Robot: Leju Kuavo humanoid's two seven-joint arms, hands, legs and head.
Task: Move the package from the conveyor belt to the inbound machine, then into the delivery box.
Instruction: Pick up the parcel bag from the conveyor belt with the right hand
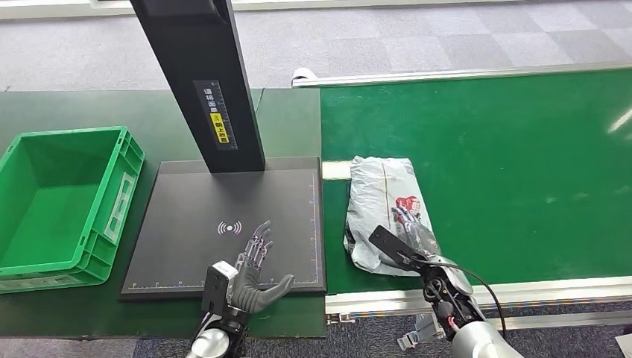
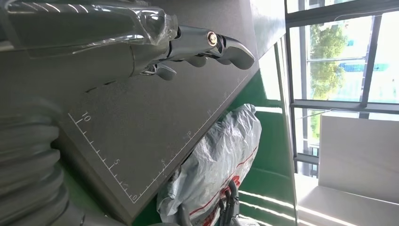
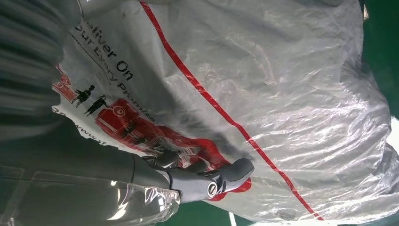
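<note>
Nearest, the left hand (image 1: 250, 280) hangs over the front edge of the scanner plate (image 1: 194, 224), its fingers (image 1: 259, 242) spread apart and grasping nothing, the thumb stuck out toward the package side. In the left wrist view the same hand (image 2: 197, 47) sits above the dark plate (image 2: 155, 117), clear of its surface as far as can be told, with the ruler marks along the plate's edge below it.

Just to that hand's right, the right hand (image 1: 414, 239) reaches onto the near end of the package (image 1: 387, 205). Its fingers (image 1: 406, 220) lie on the red print of the grey plastic bag, and the right wrist view shows the fingers (image 3: 188, 167) pressed against the crinkled package (image 3: 282, 103) over that red print. Whether they have actually closed on the plastic I cannot tell.

The package lies on the green conveyor belt (image 1: 507, 171), at its left edge, just beside the scanner plate and stretching away from the right fingers. The left wrist view catches the package (image 2: 221, 155) lying along the plate's edge.

Beyond the left fingers, the plate's wireless mark (image 1: 229, 227) sits mid-plate, and further on the black post (image 1: 205, 82) rises from the plate's far side, carrying a yellow and white label. Well off to the left of the left fingers stands the green crate (image 1: 112, 216) on the dark green worktop (image 1: 74, 112).
</note>
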